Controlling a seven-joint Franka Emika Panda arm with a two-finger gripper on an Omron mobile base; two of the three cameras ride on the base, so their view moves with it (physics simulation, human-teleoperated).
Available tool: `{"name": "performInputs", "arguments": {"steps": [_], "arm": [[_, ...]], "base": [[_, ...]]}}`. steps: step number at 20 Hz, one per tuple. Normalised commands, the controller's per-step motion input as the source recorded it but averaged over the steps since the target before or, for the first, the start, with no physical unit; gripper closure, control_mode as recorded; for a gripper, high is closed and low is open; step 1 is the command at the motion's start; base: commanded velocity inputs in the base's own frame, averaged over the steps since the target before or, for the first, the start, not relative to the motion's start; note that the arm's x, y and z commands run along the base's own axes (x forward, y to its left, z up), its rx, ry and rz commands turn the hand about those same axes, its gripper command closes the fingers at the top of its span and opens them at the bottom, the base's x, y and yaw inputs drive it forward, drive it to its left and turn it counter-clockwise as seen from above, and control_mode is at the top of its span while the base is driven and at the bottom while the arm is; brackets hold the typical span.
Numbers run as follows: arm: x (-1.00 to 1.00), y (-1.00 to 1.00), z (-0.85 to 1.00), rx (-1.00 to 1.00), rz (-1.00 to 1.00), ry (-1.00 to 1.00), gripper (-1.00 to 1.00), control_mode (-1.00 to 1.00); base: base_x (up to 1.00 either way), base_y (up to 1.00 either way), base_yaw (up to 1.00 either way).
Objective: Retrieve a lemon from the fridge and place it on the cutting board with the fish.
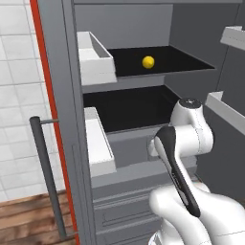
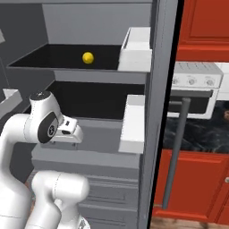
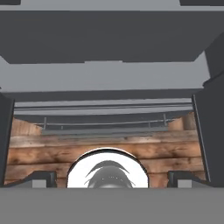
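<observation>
The lemon (image 1: 148, 61) is a small, round, bright-yellow fruit, plain and unmarked. It sits alone on the upper black shelf (image 1: 182, 60) of the open fridge (image 1: 124, 143), about midway along the shelf's width and closer to its front edge than to its back. A second black shelf (image 1: 129, 110) lies below it. White door bins (image 1: 93, 55) hang on the open doors at both sides. Grey drawers (image 1: 119, 210) close the fridge's lower part. The gripper (image 3: 112, 177) points down at the drawer fronts and the wooden floor (image 3: 52, 153), its dark fingertips (image 3: 37, 179) spread wide and holding nothing, well below the lemon.
</observation>
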Motion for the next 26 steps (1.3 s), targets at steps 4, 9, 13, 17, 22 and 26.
{"name": "performInputs", "arguments": {"steps": [4,9,13,17,22,26], "arm": [[0.00,0.00,0.00,0.00,0.00,0.00,-1.00,1.00],[0.00,0.00,0.00,0.00,0.00,0.00,-1.00,1.00],[0.00,0.00,0.00,0.00,0.00,0.00,-1.00,1.00],[0.00,0.00,0.00,0.00,0.00,0.00,-1.00,1.00],[0.00,0.00,0.00,0.00,0.00,0.00,-1.00,1.00],[0.00,-0.13,0.07,0.01,0.00,-0.07,-1.00,-1.00]], "base": [[0.50,-0.16,0.02],[0.55,-0.17,0.06],[0.37,-0.17,0.03],[0.31,-0.16,0.03],[0.15,-0.17,0.01],[0.00,0.00,0.00]]}}
